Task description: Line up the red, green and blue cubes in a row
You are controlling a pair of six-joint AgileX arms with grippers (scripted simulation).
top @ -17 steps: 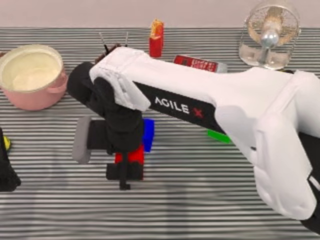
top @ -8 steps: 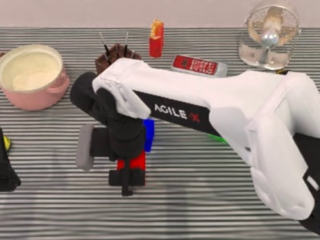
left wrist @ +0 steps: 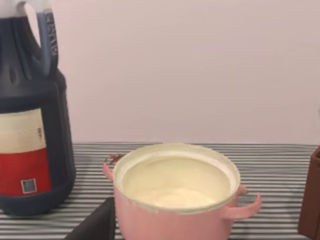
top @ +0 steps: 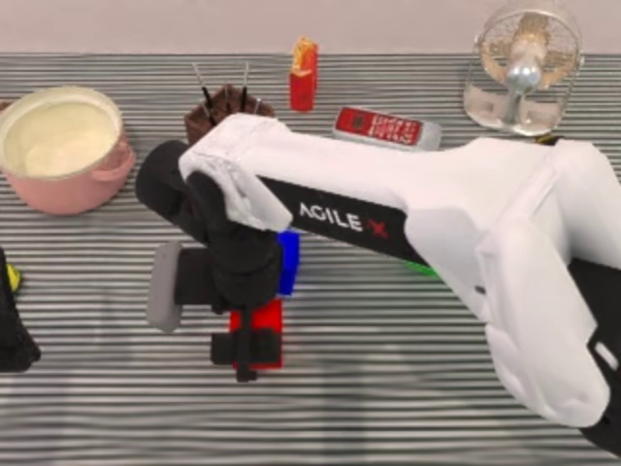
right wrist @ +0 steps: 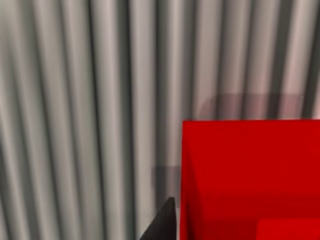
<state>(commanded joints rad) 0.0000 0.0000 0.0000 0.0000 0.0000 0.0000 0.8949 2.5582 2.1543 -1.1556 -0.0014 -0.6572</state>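
One red cube (top: 264, 320) btwn R jaws.

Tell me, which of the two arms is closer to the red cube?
The right. Its gripper is directly over the red cube; the left gripper sits parked at the table's left edge.

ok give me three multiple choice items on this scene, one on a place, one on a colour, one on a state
1. Where is the pink pot?
A. top view's left side
B. top view's right side
C. beside the fan

2. Which cube does the right end effector sit at?
A. green
B. red
C. blue

3. How does the small red carton stand?
A. lying flat
B. upright
C. inside the pot

Answers:
1 A, the pot sits at the table's left edge.
2 B, the red cube is under the end effector and fills the lower right of the right wrist view.
3 B, it stands on end near the far edge.
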